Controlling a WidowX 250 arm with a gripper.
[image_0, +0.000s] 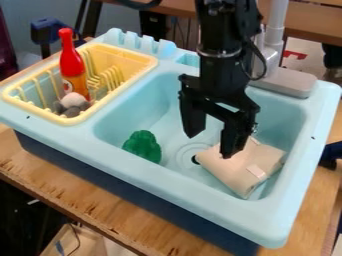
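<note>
Beige folded thing (248, 167) is seen in the blue sink (147, 175); gripper (212, 143) is spread wide, nothing held. With one finger seemingly lined up over it, it could be jabbed sideways.

You lose the arm (227, 37) past the top edge, and the beige thing (247, 167) hides part of the drain (184, 156).
</note>
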